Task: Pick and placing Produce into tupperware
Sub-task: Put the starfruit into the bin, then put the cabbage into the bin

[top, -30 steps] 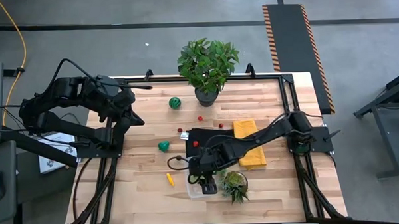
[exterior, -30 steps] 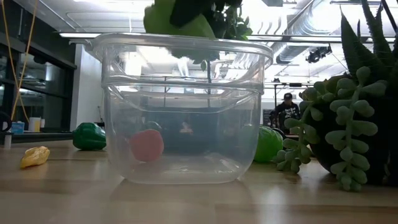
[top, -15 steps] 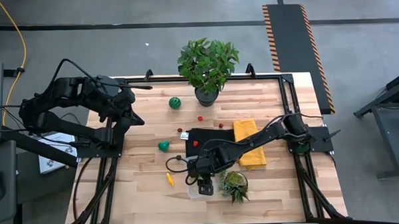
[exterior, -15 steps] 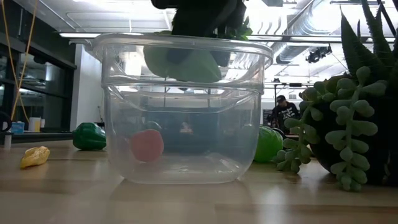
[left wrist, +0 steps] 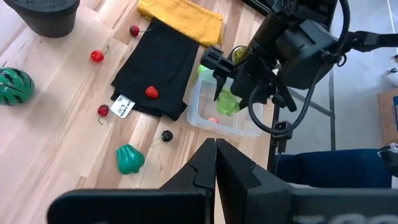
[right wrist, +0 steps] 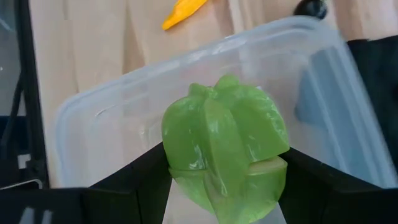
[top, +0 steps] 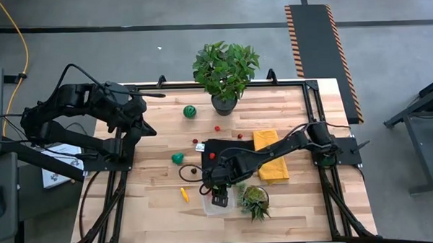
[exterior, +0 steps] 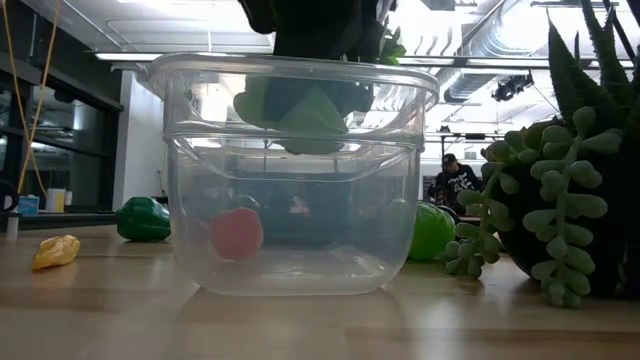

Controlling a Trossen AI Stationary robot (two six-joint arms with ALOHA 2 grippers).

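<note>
Left gripper [left wrist: 214,163] parked at table's left edge, fingers pressed together, holding nothing. Yellow piece [exterior: 55,251] and dark green pepper [exterior: 143,219] lie on the wood left of the tupperware [exterior: 293,170]. Right gripper [right wrist: 227,186] pinches 1 light green fruit [right wrist: 225,147], which has dropped from above the rim to inside the tub's mouth since a second ago. Release looks imminent; 1 red piece [exterior: 237,234] already inside.

My right gripper [top: 219,200] points down at a tilt near the table's front edge, fingers spread wide around a load (arm stretched low). My left gripper [top: 143,130] waits folded back, fingers closed.
</note>
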